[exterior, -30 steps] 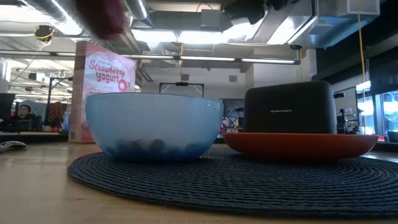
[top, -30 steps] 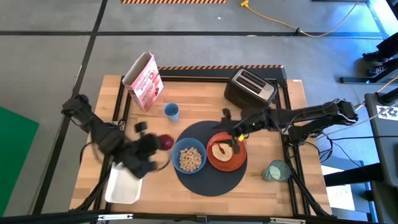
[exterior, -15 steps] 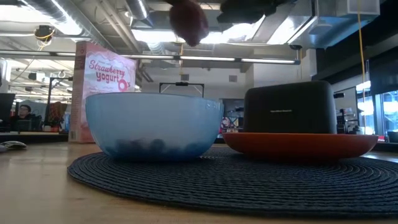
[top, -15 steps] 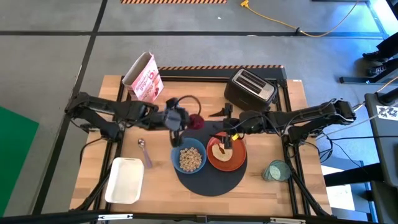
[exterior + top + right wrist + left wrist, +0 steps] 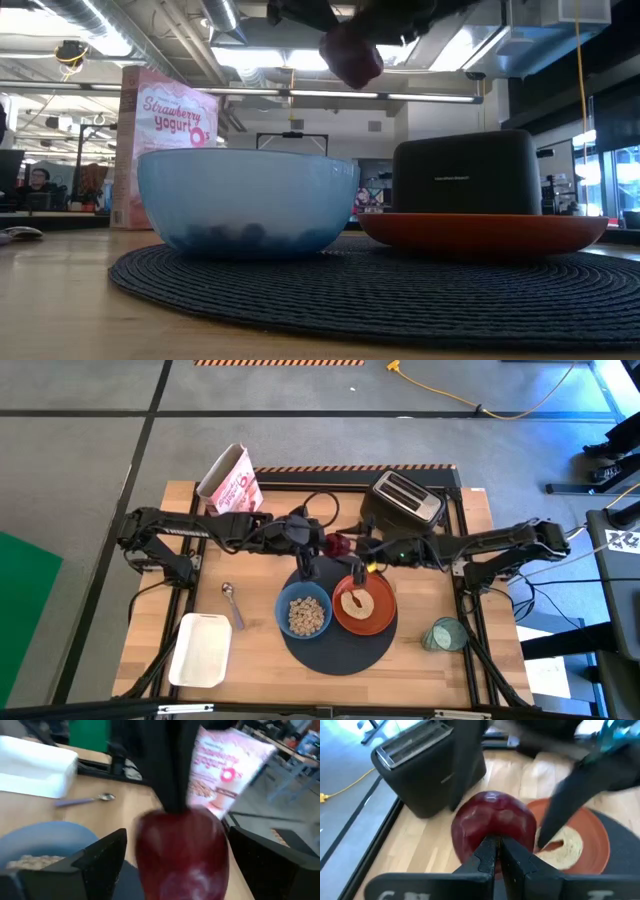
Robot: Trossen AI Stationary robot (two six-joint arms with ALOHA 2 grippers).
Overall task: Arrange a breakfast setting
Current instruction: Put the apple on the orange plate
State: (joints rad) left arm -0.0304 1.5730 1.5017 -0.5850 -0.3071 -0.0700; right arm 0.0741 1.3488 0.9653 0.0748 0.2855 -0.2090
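The dark red fruit (image 5: 337, 545) hangs in the air over the far edge of the dark round mat (image 5: 340, 645), between the black toaster (image 5: 402, 500) and the orange plate (image 5: 368, 610). My left gripper (image 5: 322, 547) is shut on it. My right gripper (image 5: 358, 552) is open, and its fingers stand on either side of the fruit (image 5: 182, 850) without touching it. The blue bowl (image 5: 305, 615) with cereal and the plate with bread (image 5: 355, 601) sit on the mat. The metal spoon (image 5: 232, 603) lies left of the mat, and the pale green cup (image 5: 443, 633) right of it. My left gripper pinches the fruit at its top (image 5: 176, 816) between its two nearly closed fingers (image 5: 487, 855). The fingers come in at a slant, pointing down and toward the table's right. The fruit hangs below them, lifted clear of the table and high above the bowl in the low view (image 5: 350, 55).
A pink cereal box (image 5: 232, 488) stands at the far left, and the toaster stands just behind the grippers. A white rectangular tray (image 5: 200, 650) lies at the near left. Both arms reach over the table's middle and meet above the mat's far edge.
My left gripper has carried the fruit from beside the bowl's left up and toward the table's right and far side, and it now hangs above the mat's far edge. My right gripper has moved from over the plate toward the fruit.
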